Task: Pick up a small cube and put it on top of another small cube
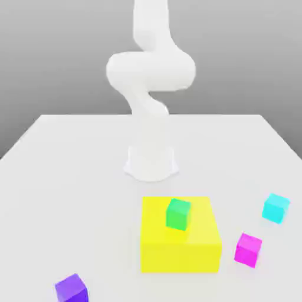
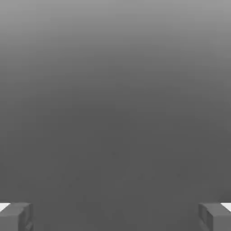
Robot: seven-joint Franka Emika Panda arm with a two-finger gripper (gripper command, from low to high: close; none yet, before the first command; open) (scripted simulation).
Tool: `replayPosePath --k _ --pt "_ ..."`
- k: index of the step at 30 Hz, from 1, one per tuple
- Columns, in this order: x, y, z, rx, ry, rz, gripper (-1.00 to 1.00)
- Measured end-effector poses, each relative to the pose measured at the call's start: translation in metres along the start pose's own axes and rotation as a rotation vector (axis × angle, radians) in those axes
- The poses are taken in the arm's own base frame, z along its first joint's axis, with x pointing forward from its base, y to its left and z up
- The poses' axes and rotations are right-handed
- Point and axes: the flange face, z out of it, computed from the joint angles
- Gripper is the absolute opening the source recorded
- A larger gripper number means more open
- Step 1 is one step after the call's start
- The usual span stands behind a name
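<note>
- White glossy robot arm [image 1: 150, 88] rising from a round base on the flat white desk [image 1: 71, 177], bending upward out of the exterior view's top edge.
- Jaws [image 2: 115, 216] spread wide in the hand view, one grey fingertip [image 2: 16, 216] at each lower corner, nothing but plain grey backdrop between them, nothing held.
- Big flat yellow block [image 1: 180, 236] resting on the desk just in front of the arm's base; taken here as the landmark.
- Small plain green cube [image 1: 178, 213] sitting on top of the yellow block, toward its far edge and near its middle, touching its upper face.
- Small plain cyan cube [image 1: 275, 207] lying on the desk well apart from the yellow block, off to the exterior view's right, level with the block's far edge; free of the arm, upright, touching nothing else.
- Small plain magenta cube [image 1: 248, 249] on the desk near the yellow block's right side in the exterior view, level with the block's front face, closer to the block than the cyan cube and apart from both.
- Small plain purple cube [image 1: 71, 289] on the desk well apart from the yellow block, toward the exterior view's lower left, close to the picture's bottom edge.
</note>
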Motion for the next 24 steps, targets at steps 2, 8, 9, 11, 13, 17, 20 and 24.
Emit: replayPosePath --k 2,8,9,11,13,17,20,24 --pt "-0.032 -0.017 0.047 -0.021 -0.075 -0.065 0.00" --pt "-0.155 -0.044 0.159 -0.083 -0.276 -0.264 0.00" --pt "-0.178 -0.045 0.174 -0.094 -0.307 -0.299 0.00" --pt "-0.228 -0.042 0.201 -0.116 -0.370 -0.370 0.00" --pt "-0.278 -0.035 0.223 -0.139 -0.431 -0.443 0.00" --pt "-0.379 -0.006 0.253 -0.187 -0.548 -0.596 0.00" --pt "-0.456 0.029 0.262 -0.221 -0.633 -0.724 0.00" --pt "-0.509 0.068 0.281 -0.253 -0.691 -0.798 0.00"
